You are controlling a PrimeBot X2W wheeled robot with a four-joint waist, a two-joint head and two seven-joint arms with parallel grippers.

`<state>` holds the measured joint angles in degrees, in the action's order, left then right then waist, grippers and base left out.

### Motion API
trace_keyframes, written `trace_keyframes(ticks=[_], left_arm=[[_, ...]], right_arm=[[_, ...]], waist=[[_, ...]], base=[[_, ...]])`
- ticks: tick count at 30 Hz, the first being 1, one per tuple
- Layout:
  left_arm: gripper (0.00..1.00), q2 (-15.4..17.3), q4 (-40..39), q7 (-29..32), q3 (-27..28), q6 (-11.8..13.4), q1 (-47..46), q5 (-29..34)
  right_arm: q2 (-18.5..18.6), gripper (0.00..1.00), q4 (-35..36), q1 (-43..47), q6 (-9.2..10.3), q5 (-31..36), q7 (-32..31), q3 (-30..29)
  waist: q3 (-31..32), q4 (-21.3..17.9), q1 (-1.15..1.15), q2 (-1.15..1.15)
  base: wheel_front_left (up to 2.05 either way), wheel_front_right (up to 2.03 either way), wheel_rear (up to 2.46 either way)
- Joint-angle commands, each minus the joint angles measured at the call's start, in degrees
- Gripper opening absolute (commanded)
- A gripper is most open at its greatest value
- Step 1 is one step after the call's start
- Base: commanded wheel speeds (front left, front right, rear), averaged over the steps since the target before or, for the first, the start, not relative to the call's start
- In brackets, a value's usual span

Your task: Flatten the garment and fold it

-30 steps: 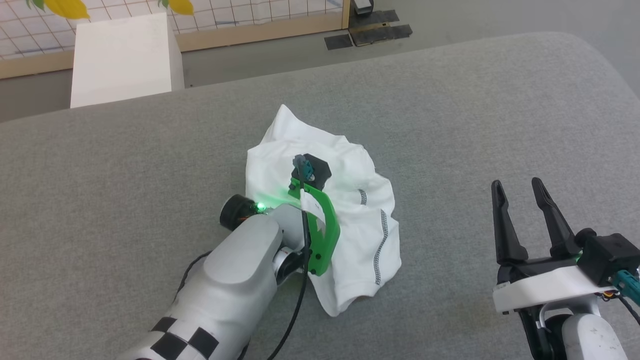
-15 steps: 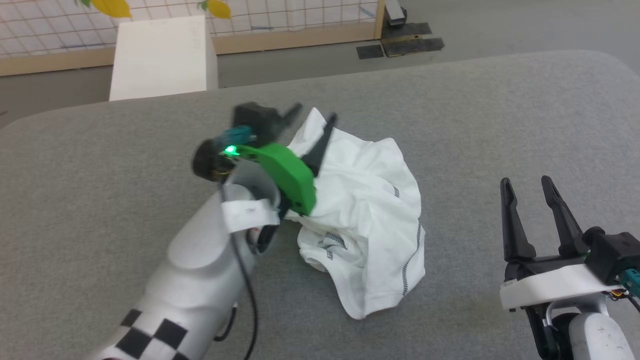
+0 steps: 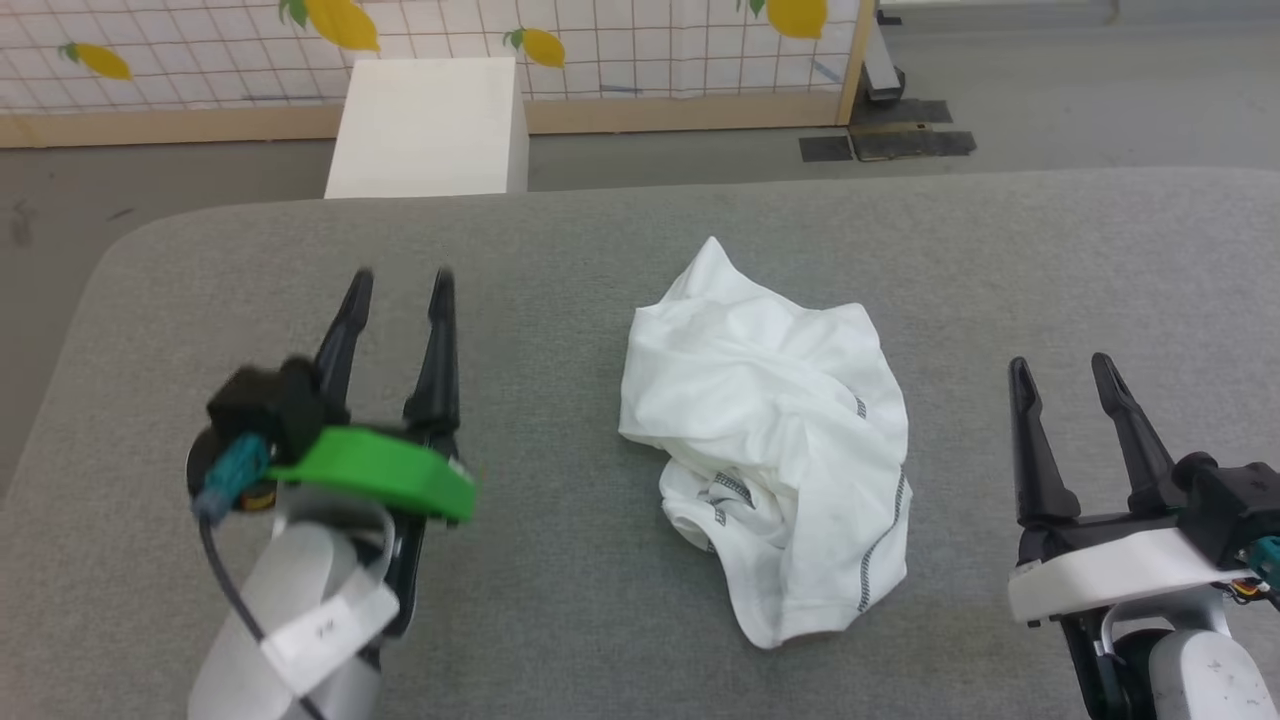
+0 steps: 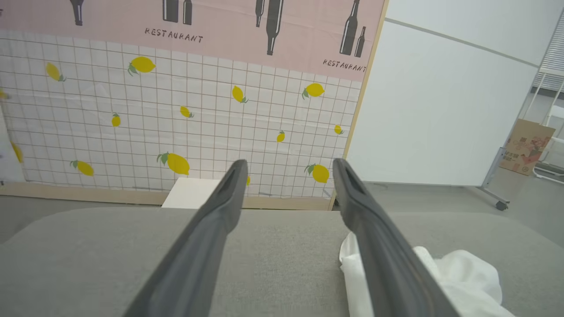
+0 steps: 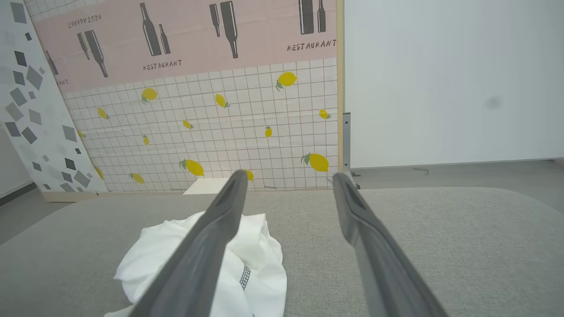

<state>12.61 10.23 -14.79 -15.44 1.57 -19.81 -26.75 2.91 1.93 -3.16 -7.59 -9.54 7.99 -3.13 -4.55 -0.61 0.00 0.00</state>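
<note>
The white garment (image 3: 775,440) lies crumpled, dark-stitched hems showing.

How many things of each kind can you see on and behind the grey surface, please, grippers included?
Garment: 1
White box: 1
Grippers: 2, the left gripper and the right gripper
Total: 4

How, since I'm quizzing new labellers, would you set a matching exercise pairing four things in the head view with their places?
Things:
1. crumpled white fabric shirt with dark grey stitching
2. rigid white box
3. left pincer, on a green bracket
4. right pincer, on a white mount

Places:
A. beyond the far edge of the grey padded surface
B. lower right, open and empty
C. middle of the surface
D. lower left, open and empty

Pairs: 1-C, 2-A, 3-D, 4-B
</note>
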Motion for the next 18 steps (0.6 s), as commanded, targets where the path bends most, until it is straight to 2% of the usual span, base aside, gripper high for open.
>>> trace_keyframes(ticks=[1,11,15,18], left_arm=[[1.00,-0.40,-0.98,-0.19,0.91,-0.41,2.57,1.21],[1.00,-4.14,-4.65,-0.20,7.02,-3.10,12.98,6.96],[1.00,-5.84,-5.48,-0.20,8.81,-4.23,14.61,8.59],[1.00,-6.86,-5.73,-0.20,9.90,-5.02,14.79,9.51]], right_arm=[[-0.03,1.00,0.20,1.05,0.10,0.52,-0.35,0.19],[-0.03,1.00,-0.57,2.58,0.10,1.38,-5.40,2.26],[-0.03,1.00,-1.26,1.98,0.10,2.55,-12.01,6.62],[-0.03,1.00,-3.28,0.50,0.10,2.29,-19.84,10.18]], waist=[[0.62,0.85,0.00,0.00],[0.98,2.93,0.00,0.00],[0.36,3.78,0.00,0.00],[-0.53,4.32,0.00,0.00]], base=[[0.00,0.00,0.00],[0.00,0.00,0.00],[0.00,0.00,0.00],[0.00,0.00,0.00]])
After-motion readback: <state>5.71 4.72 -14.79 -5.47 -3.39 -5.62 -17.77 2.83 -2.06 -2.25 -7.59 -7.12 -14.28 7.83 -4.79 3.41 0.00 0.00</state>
